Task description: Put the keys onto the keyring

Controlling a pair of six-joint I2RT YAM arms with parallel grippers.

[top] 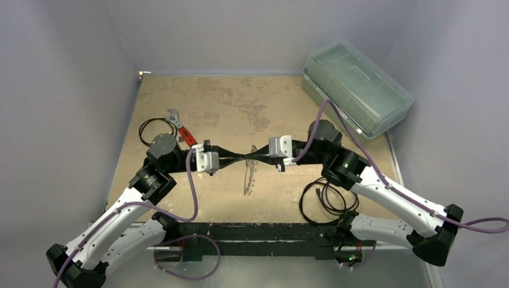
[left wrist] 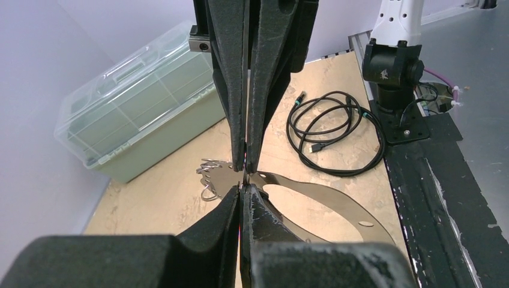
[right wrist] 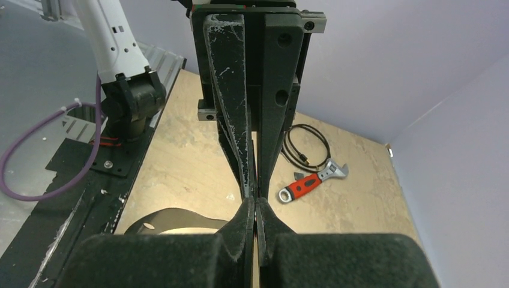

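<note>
Black cable (top: 321, 198) lies coiled on the table (top: 228, 102) just ahead of the right arm's base. It is well apart from the work.

Past it, over the middle of the table, the two arms meet tip to tip. The left gripper (left wrist: 242, 191) has its fingers pressed flat together with no gap showing. The right gripper (right wrist: 256, 204) is closed the same way, nose to nose with the left. Together they form one straight line running left to right.

The keyring (top: 248, 179) sits directly under that meeting point. It is a thin flat piece with an oval cut-out and small metal bits along one side. Its long axis runs from the fingertips towards the arm bases, square across the line of the grippers. Both arms are equally near to it. I cannot tell which gripper carries it, nor whether its lower end touches the table. No key can be made out at the pinch; if one is held there, it is hidden between the fingers.

Judgement: a pass between the grippers is in hand. It depends on the pinched piece meeting the other gripper right at the fingertips, so a slight sideways slip would miss.

Farther back on the left lie a red-handled wrench (top: 182, 127) and a second cable (top: 143, 129) beside it. A clear plastic box (top: 357, 87) stands at the far right corner with its lid on
</note>
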